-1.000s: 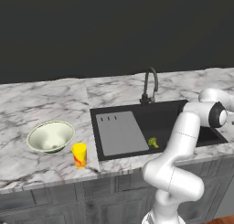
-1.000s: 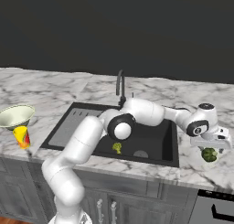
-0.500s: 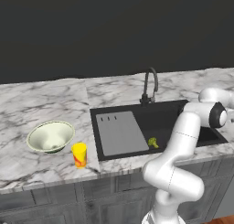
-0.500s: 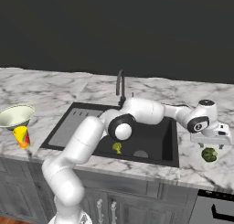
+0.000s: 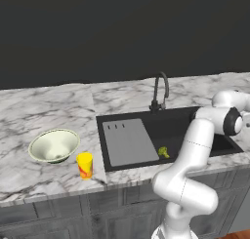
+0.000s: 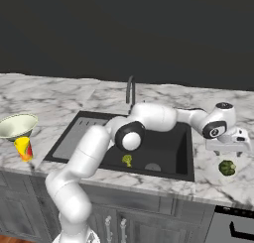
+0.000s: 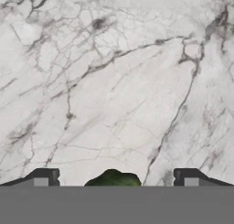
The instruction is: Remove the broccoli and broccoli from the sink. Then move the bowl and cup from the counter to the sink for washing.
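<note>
The arm rises from the base, bends at a high elbow over the sink's [image 6: 184, 152] front edge and stretches out to the right across the basin, so the wrist ends up past the sink's right rim, above the counter [image 6: 218, 187]. The gripper [image 6: 229, 149] hangs just over the darker broccoli [image 6: 227, 167], which sits on the marble to the right of the sink — outside the basin. In the hand view the two fingertips [image 7: 45, 176] stand wide apart at the bottom, with the top of that floret [image 7: 114, 178] showing between them and veined marble beyond; the fingers are spread and touch nothing that can be seen.

The yellowish broccoli [image 5: 163, 151] lies inside the sink, on the black floor near the front wall, just right of the grey panel [image 5: 127, 141]. The tap [image 5: 160, 90] stands at the sink's back edge.

On the counter to the left of the sink the bowl [image 5: 53, 145] sits upright, and the cup [image 5: 85, 165] stands just in front of it to the right — close beside it, near the counter's front edge.
</note>
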